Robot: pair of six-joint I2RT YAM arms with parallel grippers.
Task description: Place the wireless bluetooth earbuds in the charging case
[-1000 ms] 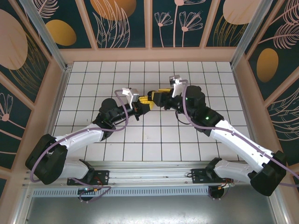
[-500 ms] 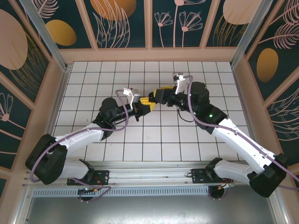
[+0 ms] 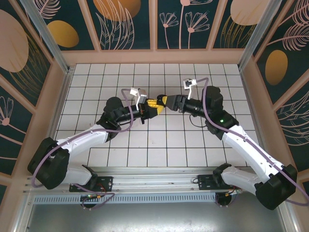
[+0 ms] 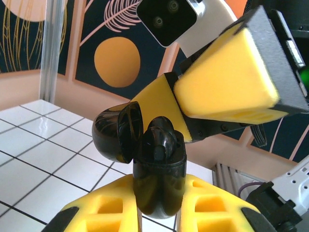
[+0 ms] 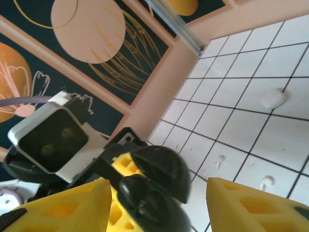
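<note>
Left gripper (image 4: 159,203) is clamped on the lower body of the charging case (image 4: 159,179). Case is upright, off the table, lid (image 4: 118,133) hinged open to the side. A black earbud (image 4: 161,137) sits in the mouth of the case, head poking above the rim. It's black on black, so I can't tell if it's fully down or if the other well is filled.

Right gripper (image 5: 159,191) has its fingers spread with nothing in them, one either side of the case top, close in. My read: the bud is placed and needs seating and clearing.

How I'd run it:
- Hold the left clamp as is. No wrist roll, or the bud can tip out.
- Back the right arm straight out along its own axis. The lid is just beside one finger, and a sideways exit could knock it shut on a proud bud.
- If the head looks high from the left wrist camera, bring the right fingers together and tap it down lightly from above, in line with the well.
- Leave the lid open until both wells are confirmed.

Further out on the tiled table (image 5: 241,130), two small white marks show well apart from the case: glare on the shiny tiles, I think, the second at (image 5: 264,182). Beyond them is a white blob (image 5: 273,99). Can't identify it.
</note>
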